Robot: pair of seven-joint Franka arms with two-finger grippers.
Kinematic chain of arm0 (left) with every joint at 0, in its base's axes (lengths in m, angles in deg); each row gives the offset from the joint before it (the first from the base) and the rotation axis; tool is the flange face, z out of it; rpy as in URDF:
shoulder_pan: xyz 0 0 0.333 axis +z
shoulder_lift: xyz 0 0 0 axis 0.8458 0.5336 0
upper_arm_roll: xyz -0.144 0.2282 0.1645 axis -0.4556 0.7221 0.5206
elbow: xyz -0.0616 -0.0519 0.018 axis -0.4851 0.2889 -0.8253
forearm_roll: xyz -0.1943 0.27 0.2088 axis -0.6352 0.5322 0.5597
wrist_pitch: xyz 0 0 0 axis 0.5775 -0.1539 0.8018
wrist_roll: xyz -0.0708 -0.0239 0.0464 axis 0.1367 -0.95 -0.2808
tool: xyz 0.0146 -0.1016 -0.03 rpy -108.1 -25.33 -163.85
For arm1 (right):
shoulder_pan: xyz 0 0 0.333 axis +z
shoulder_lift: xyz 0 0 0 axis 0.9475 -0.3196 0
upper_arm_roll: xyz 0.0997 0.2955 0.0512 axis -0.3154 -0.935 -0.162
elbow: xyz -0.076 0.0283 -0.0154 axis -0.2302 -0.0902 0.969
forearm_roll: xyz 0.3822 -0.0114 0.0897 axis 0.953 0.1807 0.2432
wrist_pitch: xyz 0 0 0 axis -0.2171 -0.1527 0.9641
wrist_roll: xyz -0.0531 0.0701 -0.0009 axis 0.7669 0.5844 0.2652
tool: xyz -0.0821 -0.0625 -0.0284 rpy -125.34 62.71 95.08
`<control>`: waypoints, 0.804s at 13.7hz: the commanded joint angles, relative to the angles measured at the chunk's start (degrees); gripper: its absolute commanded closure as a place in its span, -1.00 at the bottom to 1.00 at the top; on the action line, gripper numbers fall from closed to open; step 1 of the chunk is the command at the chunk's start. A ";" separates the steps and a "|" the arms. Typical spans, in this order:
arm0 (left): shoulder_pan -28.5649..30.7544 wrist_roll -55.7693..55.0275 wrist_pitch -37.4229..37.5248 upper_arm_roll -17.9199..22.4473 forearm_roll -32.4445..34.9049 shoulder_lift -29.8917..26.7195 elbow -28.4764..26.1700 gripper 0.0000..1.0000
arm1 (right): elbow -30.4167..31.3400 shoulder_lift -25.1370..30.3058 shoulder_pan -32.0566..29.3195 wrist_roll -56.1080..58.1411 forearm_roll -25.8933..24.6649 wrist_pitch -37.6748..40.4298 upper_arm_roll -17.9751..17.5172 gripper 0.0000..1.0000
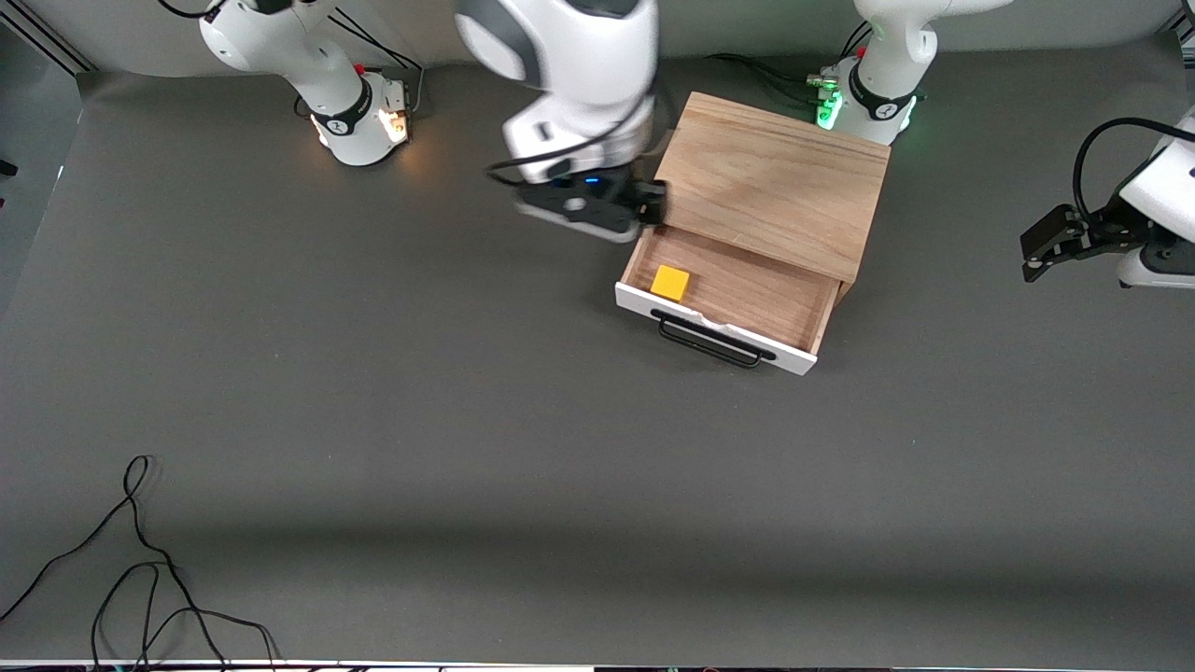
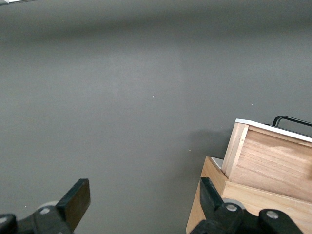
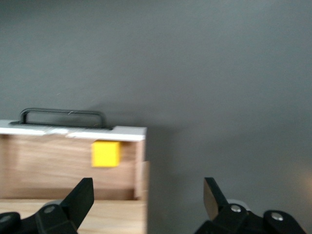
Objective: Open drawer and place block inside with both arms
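Now: drawer open | block inside | both grippers' fingers spread, empty

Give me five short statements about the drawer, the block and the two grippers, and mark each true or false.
1. The drawer is pulled out of the cabinet. True.
2. The block sits on top of the cabinet. False: it lies inside the open drawer, close to the white front panel, toward the right arm's end.
3. The right gripper is shut on the block. False: it is open and empty, over the drawer's edge beside the cabinet.
4. The left gripper is open and holds nothing. True: it waits over the table at the left arm's end.
5. The drawer's handle is white. False: it is a black bar on a white front.
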 commanded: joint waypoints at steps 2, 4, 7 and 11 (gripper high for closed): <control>0.20 -0.12 1.99 0.04 -0.14 0.37 1.35 -1.00 | 10.43 11.17 -8.35 15.24 0.08 2.52 1.41 -1.00; 0.29 -0.12 2.08 0.04 -0.14 0.37 1.17 -1.00 | 16.24 16.37 -13.70 23.15 0.26 1.55 1.69 -1.00; 0.37 -0.21 1.73 0.04 -0.23 0.28 1.08 -1.00 | 23.71 22.35 -22.49 34.32 0.26 -0.81 1.60 -1.00; 0.37 -0.21 1.72 0.04 -0.58 0.20 0.82 -1.00 | 30.75 27.46 -32.69 46.72 0.52 -3.90 1.25 -1.00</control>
